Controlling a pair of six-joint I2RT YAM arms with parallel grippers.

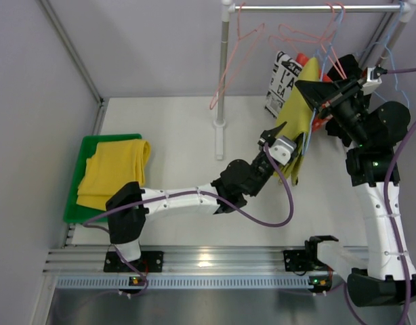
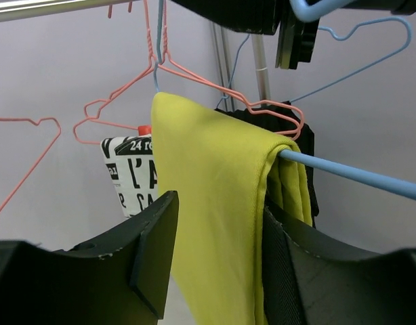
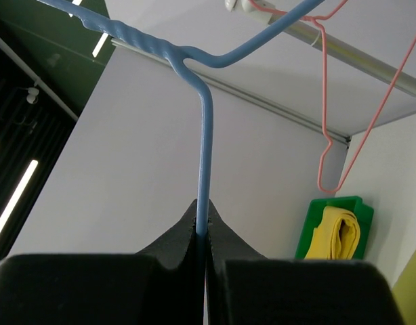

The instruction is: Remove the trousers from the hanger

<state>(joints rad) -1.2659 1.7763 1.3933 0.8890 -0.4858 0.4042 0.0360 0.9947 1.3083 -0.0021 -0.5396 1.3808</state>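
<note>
The olive-yellow trousers [image 1: 297, 115] hang folded over the bar of a blue hanger [image 2: 357, 175] on the rack at the back right. My left gripper [image 2: 218, 250] is open, one finger on each side of the hanging trousers [image 2: 215, 203]. The cloth fills the gap between them and the right pad [image 2: 279, 271] lies against its folded edge. My right gripper [image 3: 202, 223] is shut on the blue hanger's wire [image 3: 203, 135], and in the top view it [image 1: 328, 95] sits just right of the trousers. A golden yellow pair [image 1: 113, 169] lies folded on the green tray [image 1: 78, 196].
The rack rail [image 1: 316, 8] carries bare pink hangers [image 1: 228, 68]. A black-and-white printed cloth [image 1: 281, 81] and a red-orange garment [image 1: 301, 59] hang behind the trousers. The rack's upright post [image 1: 221, 101] stands mid-table, left of my left gripper [image 1: 289, 139].
</note>
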